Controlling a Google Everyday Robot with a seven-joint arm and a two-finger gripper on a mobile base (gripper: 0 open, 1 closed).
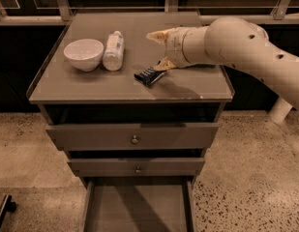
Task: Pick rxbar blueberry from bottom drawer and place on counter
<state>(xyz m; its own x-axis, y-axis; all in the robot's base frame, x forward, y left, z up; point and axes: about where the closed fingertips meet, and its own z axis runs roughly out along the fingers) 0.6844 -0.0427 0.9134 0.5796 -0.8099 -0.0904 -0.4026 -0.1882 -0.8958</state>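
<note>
One camera view, looking down on a cabinet from its near side. On top, the counter [197, 87], glossy grey-brown with a thin raised rim. Lying flat on it, a little right of centre and toward the near edge, the rxbar blueberry [150, 75]: dark navy wrapper, white lettering, turned at a slant.

Gripper [156, 50] above the bar on its far-right side, reaching in from the right on a thick cream arm [246, 47]. Fingers spread wide apart, clamped on nothing: upper fingertip [151, 35] pointing left over bare counter, lower fingertip [161, 65] by the bar's right end. Touching the wrapper or clear of it: cannot tell.

On the left part of the counter, a white bowl [84, 53], upright. Just beside it on the right, a white bottle [113, 50] lying on its side, cap end toward the far edge. Both well apart from the bar.

Below the counter, two drawers, each with a small round knob: upper drawer [91, 138], middle drawer [100, 168]. Lowest of all, the bottom drawer [139, 209], pulled out toward the camera, plain flat floor showing.

Around the cabinet, speckled floor [246, 178]. Behind it, pale railing bars [62, 1] against a dark background.
</note>
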